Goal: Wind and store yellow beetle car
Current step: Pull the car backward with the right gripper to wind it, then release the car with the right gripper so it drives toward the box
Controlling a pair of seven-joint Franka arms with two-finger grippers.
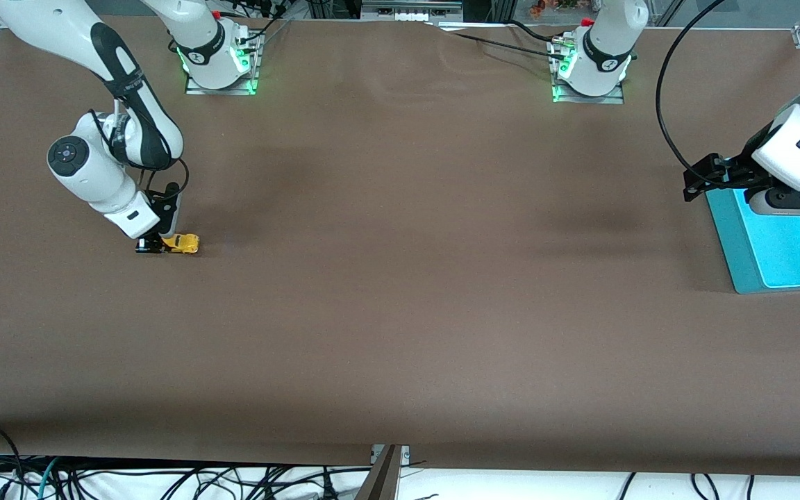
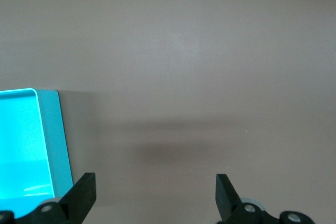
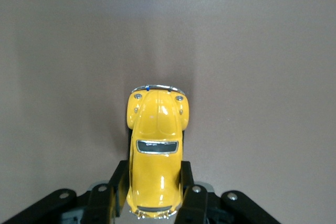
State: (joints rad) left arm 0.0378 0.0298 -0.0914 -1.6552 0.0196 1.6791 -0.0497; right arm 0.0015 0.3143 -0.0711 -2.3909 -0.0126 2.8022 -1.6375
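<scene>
The yellow beetle car [image 1: 182,242] sits on the brown table near the right arm's end. My right gripper [image 1: 164,243] is down at table level and shut on the car's sides. In the right wrist view the car [image 3: 156,156] lies lengthwise between the two black fingers [image 3: 116,182], its chrome bumper pointing away from the wrist. My left gripper [image 1: 709,182] hangs open and empty over the edge of the turquoise tray [image 1: 730,243] at the left arm's end. In the left wrist view its fingertips [image 2: 84,192] stand wide apart over bare table beside the tray [image 2: 52,140].
The brown cloth covers the whole table. The turquoise tray stands at the left arm's end. Both arm bases are at the table's edge farthest from the front camera. Cables hang below the table's near edge.
</scene>
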